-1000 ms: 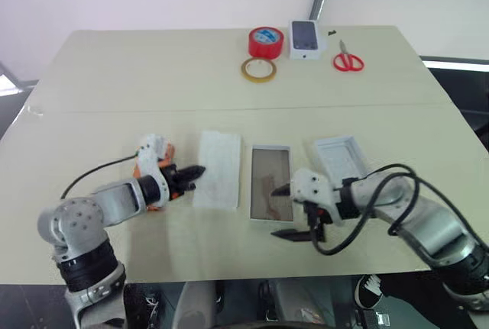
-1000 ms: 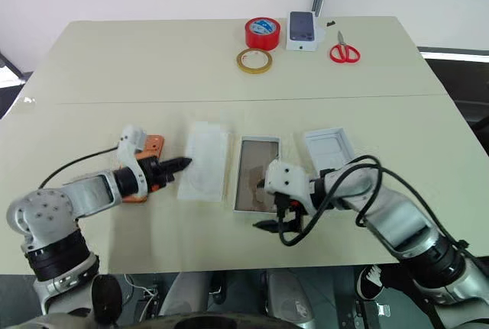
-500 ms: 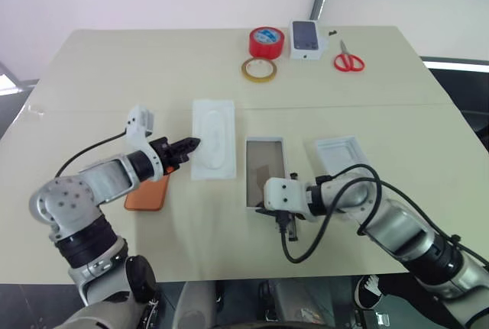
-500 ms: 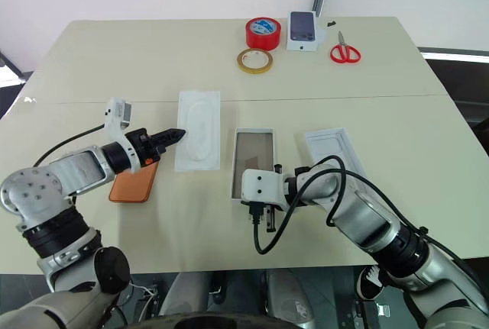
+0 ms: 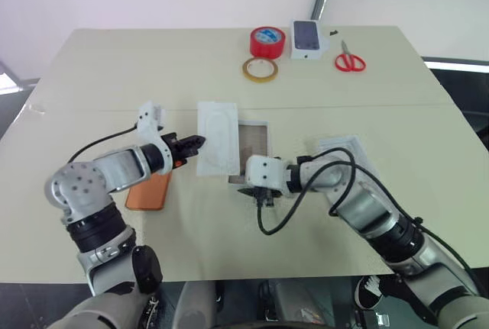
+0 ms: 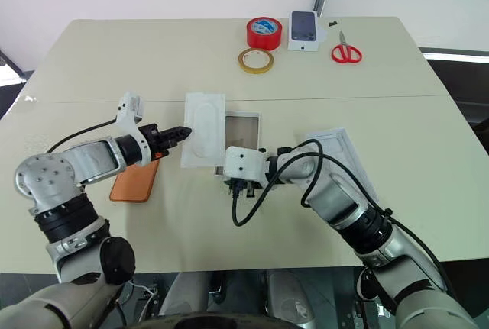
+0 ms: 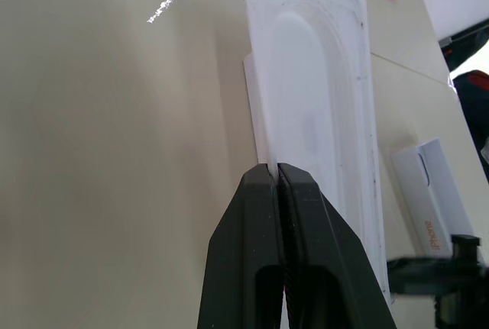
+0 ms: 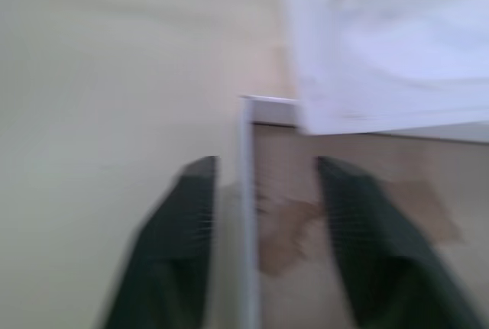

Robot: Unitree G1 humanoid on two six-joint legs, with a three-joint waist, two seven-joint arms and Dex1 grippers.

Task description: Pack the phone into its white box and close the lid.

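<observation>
Two claws now busy: left claw [image 7: 279, 180] clamped on insert [image 5: 218, 137] edge, insert lifted clear and partly overlapping white box [image 5: 250, 140]. Right claw [image 8: 263, 184] parted, now straddling box rim. Phone [image 5: 149, 190] behind left claw, unpacked; lid [image 6: 340, 157] beyond right arm. Tray not yet ready for phone.

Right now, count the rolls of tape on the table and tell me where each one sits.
2. The red tape roll lies at the far edge, left of the small phone carton. The yellowish tape roll lies just in front of it, nearer the robot.
</observation>
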